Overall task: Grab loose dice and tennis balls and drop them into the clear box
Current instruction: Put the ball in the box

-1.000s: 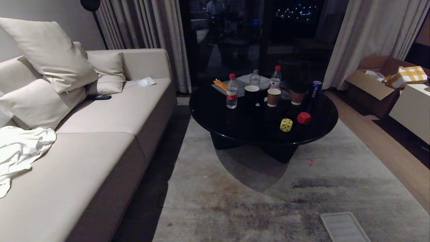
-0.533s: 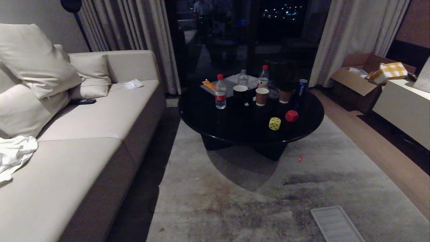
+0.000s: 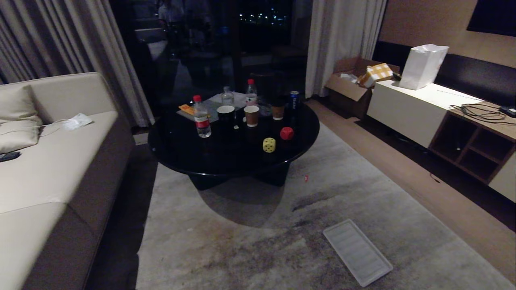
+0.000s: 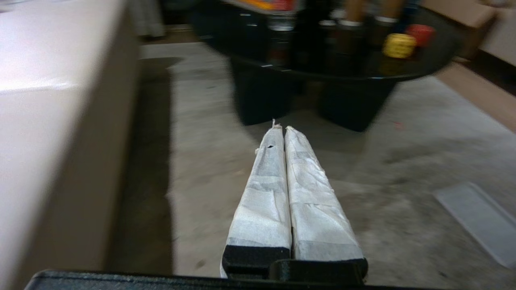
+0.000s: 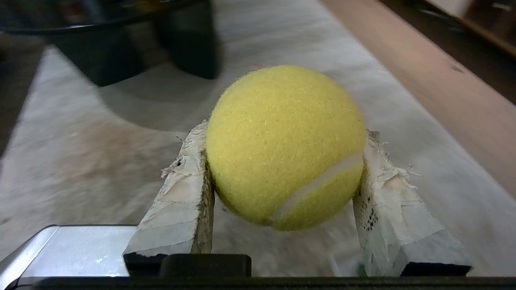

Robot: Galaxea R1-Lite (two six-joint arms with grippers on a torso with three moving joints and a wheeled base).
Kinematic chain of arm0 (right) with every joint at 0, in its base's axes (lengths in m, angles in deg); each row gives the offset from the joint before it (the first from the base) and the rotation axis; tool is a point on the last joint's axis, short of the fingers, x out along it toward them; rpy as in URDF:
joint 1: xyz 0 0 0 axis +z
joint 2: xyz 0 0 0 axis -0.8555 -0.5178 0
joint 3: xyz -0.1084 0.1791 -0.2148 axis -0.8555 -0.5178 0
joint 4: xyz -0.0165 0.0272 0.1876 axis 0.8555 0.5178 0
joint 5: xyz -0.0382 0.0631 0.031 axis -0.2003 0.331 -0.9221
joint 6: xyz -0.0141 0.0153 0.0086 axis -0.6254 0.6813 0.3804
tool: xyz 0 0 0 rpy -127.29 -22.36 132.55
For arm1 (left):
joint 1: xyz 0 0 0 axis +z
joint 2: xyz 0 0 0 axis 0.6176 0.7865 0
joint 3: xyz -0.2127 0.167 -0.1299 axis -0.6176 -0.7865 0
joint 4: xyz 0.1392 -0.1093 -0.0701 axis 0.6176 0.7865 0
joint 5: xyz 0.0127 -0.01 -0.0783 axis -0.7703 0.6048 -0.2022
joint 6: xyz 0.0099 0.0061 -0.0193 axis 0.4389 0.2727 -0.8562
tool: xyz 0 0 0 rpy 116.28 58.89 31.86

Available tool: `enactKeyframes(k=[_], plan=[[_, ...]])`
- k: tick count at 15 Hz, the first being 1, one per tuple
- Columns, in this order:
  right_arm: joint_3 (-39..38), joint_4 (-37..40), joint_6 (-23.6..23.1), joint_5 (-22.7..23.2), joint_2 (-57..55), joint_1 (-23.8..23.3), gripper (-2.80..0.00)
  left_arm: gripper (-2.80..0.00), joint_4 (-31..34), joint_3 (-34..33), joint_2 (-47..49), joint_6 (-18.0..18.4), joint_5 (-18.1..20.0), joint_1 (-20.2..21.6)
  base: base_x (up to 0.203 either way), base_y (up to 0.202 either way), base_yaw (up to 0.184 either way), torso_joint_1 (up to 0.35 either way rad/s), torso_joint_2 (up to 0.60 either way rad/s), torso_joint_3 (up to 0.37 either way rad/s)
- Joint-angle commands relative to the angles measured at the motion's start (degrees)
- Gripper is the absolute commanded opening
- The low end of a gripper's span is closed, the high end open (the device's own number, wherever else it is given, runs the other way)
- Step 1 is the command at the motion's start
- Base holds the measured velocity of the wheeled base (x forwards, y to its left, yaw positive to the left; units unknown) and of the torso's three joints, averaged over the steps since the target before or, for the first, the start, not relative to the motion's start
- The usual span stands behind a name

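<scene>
Tennis ball point(image 5: 284, 145) clamped in right end effector point(image 5: 282, 161).

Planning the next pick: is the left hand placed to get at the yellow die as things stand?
Probably not yet: the left hand is shut, low over the rug, short of the table where the yellow die sits.

Whole view swung rightward, camera's turn.

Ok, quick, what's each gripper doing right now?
Left gripper: fingers closed together, holding nothing.
Right gripper: fingers clamped on a tennis ball.
</scene>
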Motion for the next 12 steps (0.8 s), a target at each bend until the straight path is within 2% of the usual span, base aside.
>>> enactKeyframes(k=[1, 12], plan=[[-0.03, 0.07, 0.06, 0.04, -0.09, 0.04, -2.80, -2.80, 0.01, -0.09, 0.09, -0.03, -0.03, 0.01, -0.001, 0.012, -0.164, 0.001, 0.00, -0.002], [0.06, 0.07, 0.06, 0.04, -0.09, 0.04, -2.80, -2.80, 0.01, -0.09, 0.09, -0.03, 0.06, 0.01, 0.000, 0.011, -0.165, 0.002, 0.00, 0.003]])
